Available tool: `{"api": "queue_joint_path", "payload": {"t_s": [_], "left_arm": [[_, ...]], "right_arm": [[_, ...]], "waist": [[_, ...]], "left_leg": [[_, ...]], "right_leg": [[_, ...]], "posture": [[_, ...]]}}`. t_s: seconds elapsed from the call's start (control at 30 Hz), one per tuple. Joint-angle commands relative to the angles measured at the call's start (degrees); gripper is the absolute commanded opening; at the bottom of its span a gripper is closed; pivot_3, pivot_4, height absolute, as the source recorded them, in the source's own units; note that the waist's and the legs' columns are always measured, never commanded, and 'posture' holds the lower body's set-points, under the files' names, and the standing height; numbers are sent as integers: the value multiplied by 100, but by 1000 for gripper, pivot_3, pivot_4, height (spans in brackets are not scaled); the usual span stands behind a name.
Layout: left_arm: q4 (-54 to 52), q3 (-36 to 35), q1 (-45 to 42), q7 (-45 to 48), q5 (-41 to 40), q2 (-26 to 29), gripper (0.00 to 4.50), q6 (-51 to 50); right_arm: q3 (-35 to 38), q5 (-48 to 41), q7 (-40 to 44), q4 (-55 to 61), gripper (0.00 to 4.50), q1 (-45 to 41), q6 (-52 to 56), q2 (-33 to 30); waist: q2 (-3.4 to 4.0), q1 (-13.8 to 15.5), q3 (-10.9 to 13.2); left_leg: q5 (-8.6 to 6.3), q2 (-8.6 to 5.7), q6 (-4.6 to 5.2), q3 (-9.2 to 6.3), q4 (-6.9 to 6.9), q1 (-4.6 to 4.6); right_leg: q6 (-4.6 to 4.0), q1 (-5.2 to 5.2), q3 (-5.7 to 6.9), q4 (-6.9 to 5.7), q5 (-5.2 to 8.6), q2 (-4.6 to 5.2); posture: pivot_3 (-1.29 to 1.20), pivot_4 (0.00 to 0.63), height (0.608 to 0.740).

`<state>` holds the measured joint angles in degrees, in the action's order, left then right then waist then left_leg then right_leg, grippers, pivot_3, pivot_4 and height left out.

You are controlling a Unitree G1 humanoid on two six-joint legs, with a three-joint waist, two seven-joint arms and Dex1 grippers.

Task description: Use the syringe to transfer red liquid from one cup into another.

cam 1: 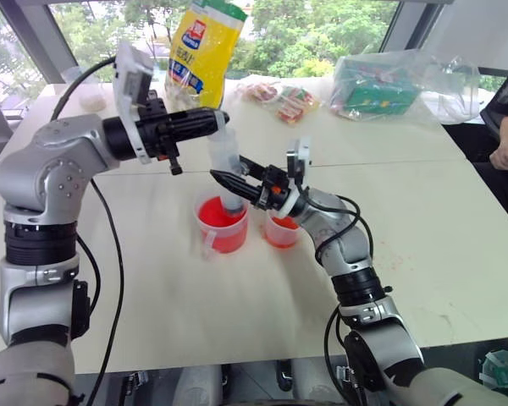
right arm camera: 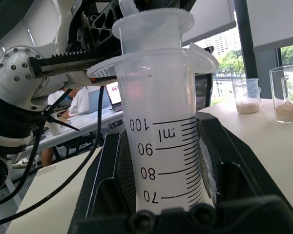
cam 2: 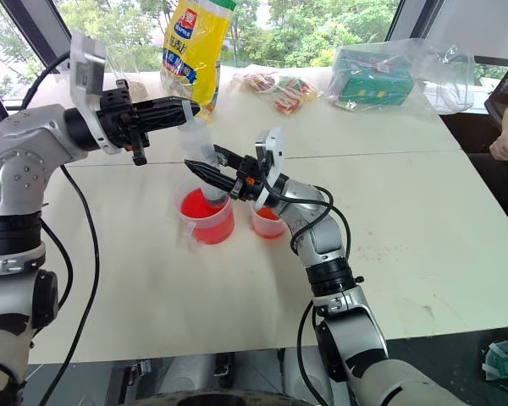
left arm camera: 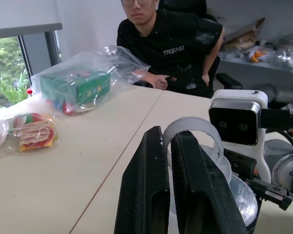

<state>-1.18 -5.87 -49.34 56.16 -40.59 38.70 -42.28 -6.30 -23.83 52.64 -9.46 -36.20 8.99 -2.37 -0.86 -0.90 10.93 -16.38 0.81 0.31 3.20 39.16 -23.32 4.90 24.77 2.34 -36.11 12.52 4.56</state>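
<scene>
Here the work stands at the drawing-up step: the syringe (cam 1: 226, 169) is upright with its lower end down inside the handled cup (cam 1: 221, 225) of red liquid (cam 1: 216, 212), the right claw (cam 1: 229, 180) clamped around the barrel and the left claw (cam 1: 223, 118) pinched narrow on the plunger's top ring. Judging by that double hold, the next move calls for the left arm to pull straight up along the barrel's axis while the right keeps the barrel steady and its tip under the liquid; a sideways tug could tip the cup or let the tip suck air. After filling, the syringe has to be lifted clear of the rim and carried to the small handleless cup (cam 1: 281, 230), which stands on the tabletop (cam 1: 423, 237) just beside the handled one. The head views give the layout, both cups, the yellow bag (cam 1: 201, 46) and the packets further back, but not the barrel's scale. The right wrist view shows that scale close up, with the plunger seated low against the flange. The left wrist view shows the black fingers (left arm camera: 146, 190) shut around the clear ring, and a seated person (left arm camera: 171, 44) beyond the tabletop's far edge.
</scene>
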Motion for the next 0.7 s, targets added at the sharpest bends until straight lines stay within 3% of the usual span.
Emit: {"api": "queue_joint_path", "payload": {"t_s": [0.03, 0.7], "left_arm": [[80, -461, -507, -317, 55, 60, 38, 297], [-143, -369, -140, -226, -34, 145, 38, 2]], "right_arm": [[-482, 75, 375, 41, 1348, 109, 108, 17], [-306, -115, 215, 407, 1348, -128, 366, 52]], "waist": [[0, 0, 0], [0, -2, 0]], "left_leg": [[0, 0, 0, 0, 0, 0], [0, 0, 0, 0, 0, 0]], "right_leg": [[0, 0, 0, 0, 0, 0], [0, 1, 0, 0, 0, 0]], "posture": [[0, 150, 740], [0, 150, 740]]}}
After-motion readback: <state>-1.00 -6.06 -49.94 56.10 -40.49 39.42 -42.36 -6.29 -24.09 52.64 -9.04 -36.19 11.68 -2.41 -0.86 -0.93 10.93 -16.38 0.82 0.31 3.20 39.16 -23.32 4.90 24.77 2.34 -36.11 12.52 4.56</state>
